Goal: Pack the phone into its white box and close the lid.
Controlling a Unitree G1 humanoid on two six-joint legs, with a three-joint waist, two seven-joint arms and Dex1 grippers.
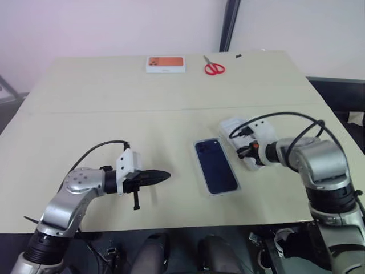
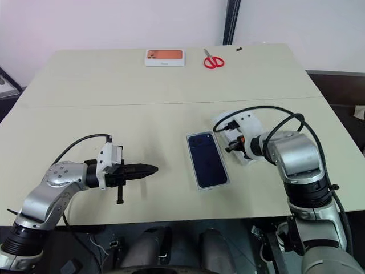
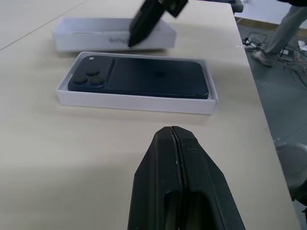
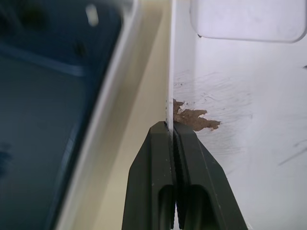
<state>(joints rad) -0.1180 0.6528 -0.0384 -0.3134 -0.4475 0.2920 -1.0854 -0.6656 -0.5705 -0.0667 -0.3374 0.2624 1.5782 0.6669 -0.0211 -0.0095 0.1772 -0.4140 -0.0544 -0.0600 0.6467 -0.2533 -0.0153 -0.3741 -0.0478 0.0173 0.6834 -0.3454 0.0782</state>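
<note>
Around the near wall of the lid (image 4: 169, 72) the right gripper (image 4: 171, 128) is clamped. At its nine o'clock the phone (image 1: 215, 165) is seated in the white box (image 3: 136, 102). Farther toward nine the left gripper (image 1: 164, 176) is held shut, empty, above the table (image 1: 114, 103).

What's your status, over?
Right pincer shut on lid wall. Left pincer shut, empty. Phone lies in box. Nothing blocking.
</note>
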